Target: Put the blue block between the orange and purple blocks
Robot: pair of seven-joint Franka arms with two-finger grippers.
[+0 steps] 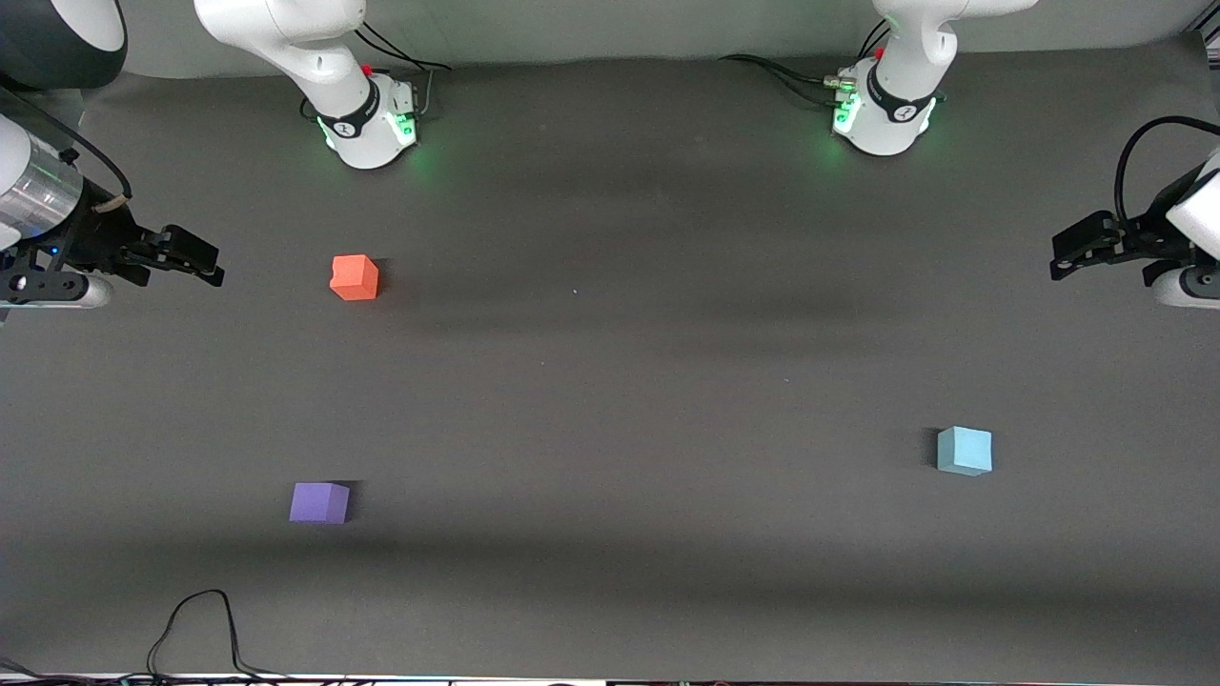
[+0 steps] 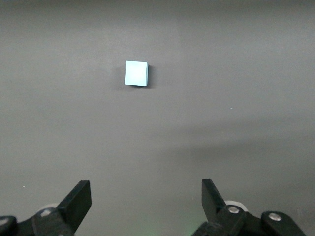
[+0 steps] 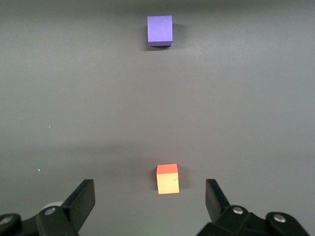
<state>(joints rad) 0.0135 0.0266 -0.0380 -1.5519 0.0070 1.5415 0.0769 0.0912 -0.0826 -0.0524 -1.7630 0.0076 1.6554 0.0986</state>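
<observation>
The blue block (image 1: 965,451) sits on the dark grey surface (image 1: 610,381) at the lower right of the front frame, toward the left arm's end, well apart from the other two cubes; in the left wrist view it shows alone in the upper middle of the frame (image 2: 136,73), with bare surface all round it; the orange block (image 1: 355,277) lies at the upper left of the front frame, toward the right arm's end, and the purple block (image 1: 319,502) lies at the lower left, nearer to the front camera than the orange one, with a wide bare gap between the two; the left end effector (image 1: 1072,252) hangs at the right edge of the front frame, over the surface, its fingers spread wide and grasping nothing, as the left wrist view confirms with both dark fingers (image 2: 76,201) standing far apart at the bottom of the frame; the right end effector (image 1: 195,262) hangs at the left edge of the front frame, beside the orange block but apart from it, likewise released and empty; in the right wrist view the orange block (image 3: 167,179) shows low in the frame between the spread fingers (image 3: 81,201), and the purple block (image 3: 160,30) shows at the top; a black cable (image 1: 200,629) loops onto the surface at the bottom left of the front frame.
</observation>
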